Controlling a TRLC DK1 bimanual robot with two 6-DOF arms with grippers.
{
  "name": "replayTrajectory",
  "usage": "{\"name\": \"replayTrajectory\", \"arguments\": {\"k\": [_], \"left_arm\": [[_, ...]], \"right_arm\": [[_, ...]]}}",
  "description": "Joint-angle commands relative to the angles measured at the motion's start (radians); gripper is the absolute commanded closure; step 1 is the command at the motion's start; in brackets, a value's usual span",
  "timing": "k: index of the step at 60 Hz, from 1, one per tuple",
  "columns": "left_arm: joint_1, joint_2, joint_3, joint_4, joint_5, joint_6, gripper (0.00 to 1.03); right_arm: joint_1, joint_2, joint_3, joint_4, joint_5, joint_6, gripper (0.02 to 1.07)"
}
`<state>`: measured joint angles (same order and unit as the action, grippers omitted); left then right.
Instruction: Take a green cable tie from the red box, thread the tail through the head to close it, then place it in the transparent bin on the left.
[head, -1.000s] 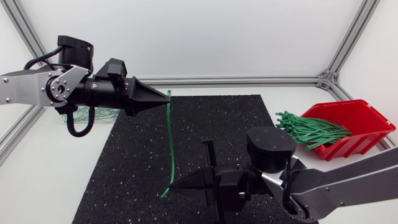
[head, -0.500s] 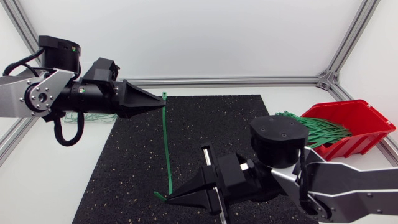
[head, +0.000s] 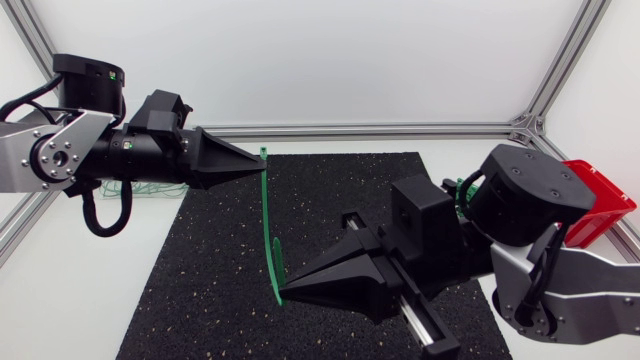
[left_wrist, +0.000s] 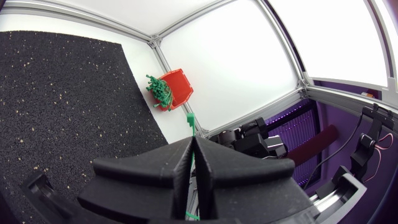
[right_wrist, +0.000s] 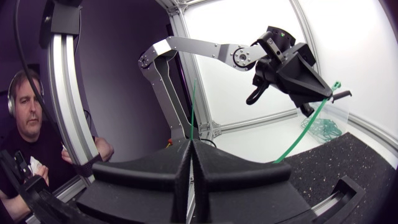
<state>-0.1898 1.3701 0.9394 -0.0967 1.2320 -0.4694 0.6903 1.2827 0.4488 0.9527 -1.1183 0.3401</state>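
Head view: green cable tie (head: 263, 208) is out of the red box (head: 603, 196) and hanging bowed above the left half of the black mat (head: 340, 195). Left gripper (head: 258, 160) is pinching the head end over the mat's far-left corner, fingers closed tight on it. Right gripper (head: 284, 292) is clamping the tail end over the mat's near middle, with the tail tip poking past the fingers in the right wrist view. Pick done. Threading is looking not yet done: head and tail well apart, no loop. Bin drop also remaining. Transparent bin (right_wrist: 324, 127) is sitting off the mat's left edge behind the left arm, ties inside. Room: open air above the mat between the grippers. Right arm's bulk is filling the mat's right half, and a frame rail is running just past its far edge.
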Motion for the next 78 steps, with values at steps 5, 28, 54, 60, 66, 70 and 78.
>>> {"name": "replayTrajectory", "arguments": {"k": [5,28,54,60,66,70,78], "left_arm": [[-0.014,-0.043,-0.045,0.008,-0.005,0.017,0.98],[-0.057,-0.170,-0.116,0.054,-0.063,0.017,0.98],[-0.076,-0.261,-0.146,0.064,-0.089,0.000,0.99],[-0.097,-0.289,-0.152,0.072,-0.103,-0.017,0.99],[-0.126,-0.324,-0.159,0.103,-0.129,-0.054,0.99],[-0.148,-0.344,-0.160,0.117,-0.151,-0.072,0.99],[-0.224,-0.399,-0.157,0.137,-0.233,-0.095,0.99]], "right_arm": [[-0.015,0.014,0.025,0.012,-0.074,0.237,1.01],[-0.035,-0.083,0.237,-0.443,-0.127,0.527,1.01],[-0.002,-0.169,0.475,-1.002,-0.112,0.721,1.01],[0.017,-0.174,0.527,-1.158,-0.098,0.735,1.01],[0.018,-0.171,0.594,-1.269,-0.090,0.735,1.01],[0.018,-0.166,0.650,-1.358,-0.087,0.729,1.01],[0.018,-0.154,0.735,-1.476,-0.077,0.720,1.01]]}}
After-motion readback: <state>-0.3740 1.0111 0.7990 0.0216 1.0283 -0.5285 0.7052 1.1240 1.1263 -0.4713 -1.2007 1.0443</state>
